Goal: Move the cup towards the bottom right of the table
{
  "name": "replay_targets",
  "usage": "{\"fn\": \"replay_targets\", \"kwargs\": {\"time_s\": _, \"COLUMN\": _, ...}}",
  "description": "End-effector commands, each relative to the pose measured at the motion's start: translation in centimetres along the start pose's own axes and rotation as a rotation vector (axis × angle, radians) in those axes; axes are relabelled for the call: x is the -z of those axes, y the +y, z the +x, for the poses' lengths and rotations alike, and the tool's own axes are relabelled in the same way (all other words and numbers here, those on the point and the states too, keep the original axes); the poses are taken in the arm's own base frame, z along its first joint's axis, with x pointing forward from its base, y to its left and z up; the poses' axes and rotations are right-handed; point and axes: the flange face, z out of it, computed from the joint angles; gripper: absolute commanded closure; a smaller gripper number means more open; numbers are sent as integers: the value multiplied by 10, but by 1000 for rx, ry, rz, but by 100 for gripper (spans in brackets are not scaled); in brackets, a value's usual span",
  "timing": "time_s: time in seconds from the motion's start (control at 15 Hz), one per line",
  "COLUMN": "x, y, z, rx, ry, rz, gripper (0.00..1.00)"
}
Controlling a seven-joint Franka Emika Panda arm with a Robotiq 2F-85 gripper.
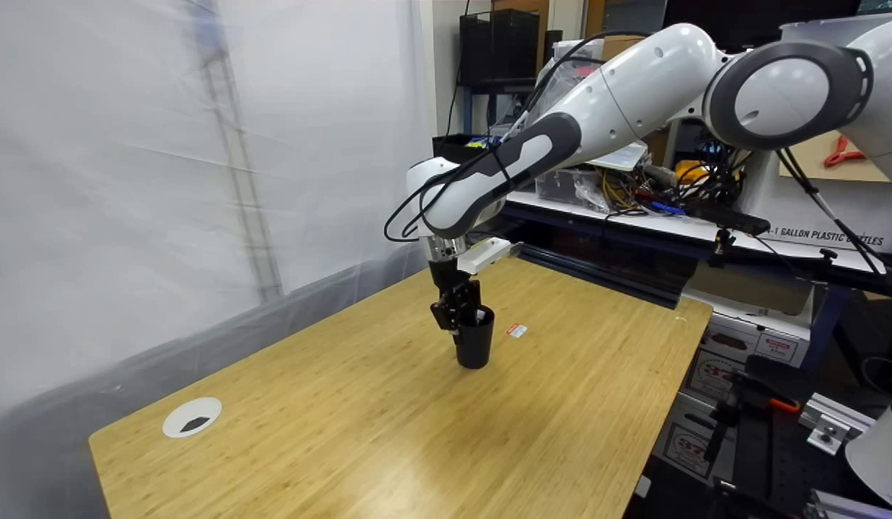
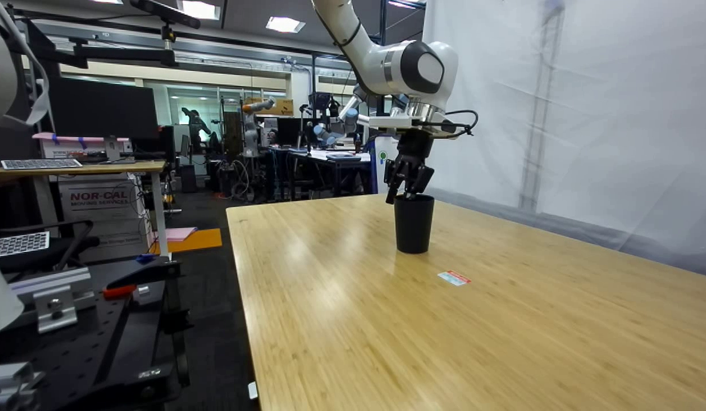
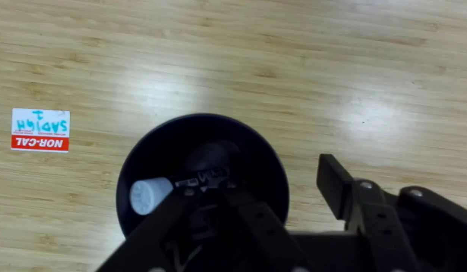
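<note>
Seemingly pre-grasp, the black 2-fingered hand (image 2: pixel 402 195) stands parted astride 1 side of the black cylindrical cup (image 2: pixel 414 225); next, clamping should precede crossing the yellowish wood-grain desk (image 2: pixel 341 308).

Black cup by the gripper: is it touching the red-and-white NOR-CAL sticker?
Apart. The wrist view, looking down, shows a strip of table between the cup and the sticker.

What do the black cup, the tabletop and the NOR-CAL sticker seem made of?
Black cup: probably plastic, matte; dark wall, no metallic glint. Tabletop: wood or wood-look laminate, satin; streaky grain, soft light patches. NOR-CAL sticker: likely paper or plastic film, finish unclear; thin, flat, printed and hand-lettered.
</note>
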Motion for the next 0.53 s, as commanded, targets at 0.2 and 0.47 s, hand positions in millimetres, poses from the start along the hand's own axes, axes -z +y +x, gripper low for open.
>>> {"fn": "replay_targets", "kwargs": {"time_s": 0.2, "x": 6, "y": 0, "z": 2, "rx": 2, "ry": -9, "rz": -6, "gripper": 96}}
{"fn": "replay_targets", "kwargs": {"time_s": 0.47, "x": 7, "y": 1, "z": 1, "rx": 2, "ry": -6, "rz": -13, "gripper": 100}}
